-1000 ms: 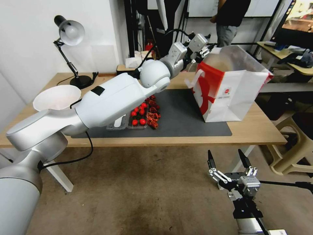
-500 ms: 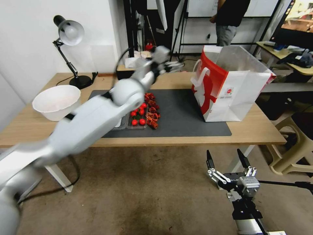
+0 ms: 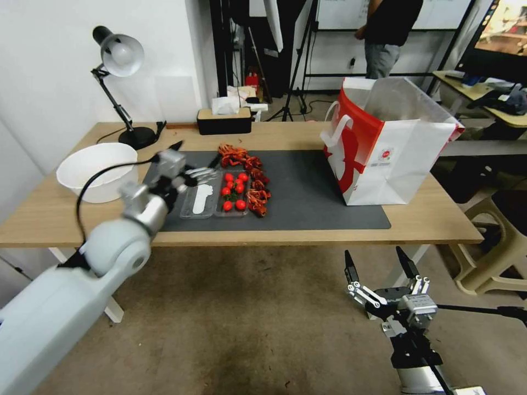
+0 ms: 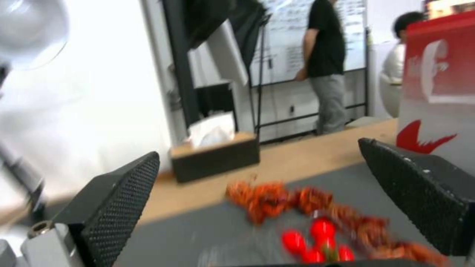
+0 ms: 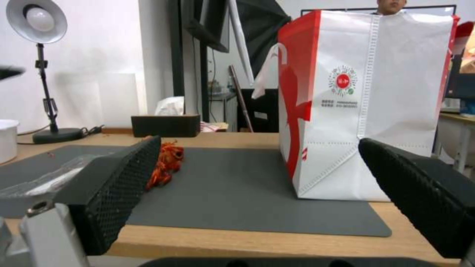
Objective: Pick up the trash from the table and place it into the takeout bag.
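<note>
left gripper (image 3: 192, 159): spread wide, empty, above mat's left part | trash: clear tray (image 3: 215, 200) with red tomatoes just beside it | takeout bag (image 3: 387, 145): upright, well apart, table's right | right gripper (image 3: 379, 263): spread, in front of table (image 3: 307, 230) edge

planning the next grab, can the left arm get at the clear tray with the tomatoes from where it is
Probably yes: the left end effector hovers open at the tray's far left edge, with nothing between them. The right end effector hangs open in front of the table.

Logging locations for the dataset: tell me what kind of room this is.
Probably an office or lab workroom. A wood-topped table carries a desk lamp and a takeout bag, with a whiteboard and more desks behind.
</note>
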Tool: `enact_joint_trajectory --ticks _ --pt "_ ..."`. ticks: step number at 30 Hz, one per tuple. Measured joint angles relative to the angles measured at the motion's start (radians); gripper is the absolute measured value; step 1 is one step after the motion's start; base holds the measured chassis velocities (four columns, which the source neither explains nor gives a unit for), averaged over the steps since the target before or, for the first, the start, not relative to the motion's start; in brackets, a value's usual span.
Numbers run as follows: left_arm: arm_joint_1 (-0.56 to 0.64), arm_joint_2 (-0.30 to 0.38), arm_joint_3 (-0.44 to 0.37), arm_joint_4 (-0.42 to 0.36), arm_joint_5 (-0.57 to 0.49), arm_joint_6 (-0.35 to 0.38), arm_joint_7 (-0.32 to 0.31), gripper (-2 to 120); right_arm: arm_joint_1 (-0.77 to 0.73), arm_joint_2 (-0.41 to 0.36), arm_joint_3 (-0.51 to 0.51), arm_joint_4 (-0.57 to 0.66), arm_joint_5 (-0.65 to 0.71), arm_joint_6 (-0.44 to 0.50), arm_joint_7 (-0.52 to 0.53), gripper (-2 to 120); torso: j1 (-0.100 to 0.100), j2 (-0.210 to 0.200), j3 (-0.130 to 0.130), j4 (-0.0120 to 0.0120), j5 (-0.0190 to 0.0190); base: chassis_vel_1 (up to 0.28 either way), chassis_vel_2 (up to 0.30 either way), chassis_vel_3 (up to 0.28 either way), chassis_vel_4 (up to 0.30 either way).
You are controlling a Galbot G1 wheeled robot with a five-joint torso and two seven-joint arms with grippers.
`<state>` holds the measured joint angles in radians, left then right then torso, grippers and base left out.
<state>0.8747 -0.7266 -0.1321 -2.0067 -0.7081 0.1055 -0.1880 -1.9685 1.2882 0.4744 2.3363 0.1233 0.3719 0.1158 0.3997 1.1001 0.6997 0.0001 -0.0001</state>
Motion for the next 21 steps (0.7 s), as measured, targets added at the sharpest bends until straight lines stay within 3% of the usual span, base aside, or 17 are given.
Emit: enact_joint_trajectory --ticks 2,3,6,7,10,18,21 --pt "0.176 -0.040 -0.149 -0.050 0.026 -0.020 -0.018 100 -0.004 -0.004 0.002 0.006 0.001 0.000 0.000 100 0.000 0.000 0.000 -0.0005 -0.0001 0.000 0.000 0.000 0.000" --pt "0.176 -0.040 -0.149 -0.050 0.026 -0.020 -0.018 100 -0.004 -0.004 0.002 0.006 0.001 0.000 0.000 100 0.000 0.000 0.000 -0.0005 -0.0001 0.000 0.000 0.000 0.000" --pt "0.411 -0.138 -0.294 -0.113 0.075 -0.054 -0.025 100 -0.006 -0.006 0.003 0.017 0.001 -0.009 0.000 100 0.000 0.000 0.000 0.0002 0.0001 0.000 0.000 0.000 0.000" --pt "0.411 -0.138 -0.294 -0.113 0.075 -0.054 -0.025 100 -0.006 -0.006 0.003 0.017 0.001 -0.009 0.000 100 0.000 0.000 0.000 0.0002 0.0001 0.000 0.000 0.000 0.000" --pt "0.563 -0.248 -0.357 -0.169 0.145 -0.103 -0.067 100 -0.009 -0.008 0.018 0.027 0.015 -0.016 0.003 100 0.000 0.000 0.000 0.0000 0.0003 0.000 0.000 0.000 0.000" --pt "0.660 -0.316 -0.370 -0.187 0.204 -0.156 -0.083 100 -0.008 0.014 0.042 0.031 0.045 -0.024 -0.020 100 0.000 0.000 0.000 -0.0003 0.0001 0.000 0.000 0.000 0.000" --pt "0.756 -0.343 -0.393 -0.194 0.219 -0.211 -0.073 100 0.019 -0.001 0.046 0.008 0.110 -0.067 -0.052 100 0.000 0.000 0.000 0.0000 0.0002 0.000 0.000 0.000 0.000"
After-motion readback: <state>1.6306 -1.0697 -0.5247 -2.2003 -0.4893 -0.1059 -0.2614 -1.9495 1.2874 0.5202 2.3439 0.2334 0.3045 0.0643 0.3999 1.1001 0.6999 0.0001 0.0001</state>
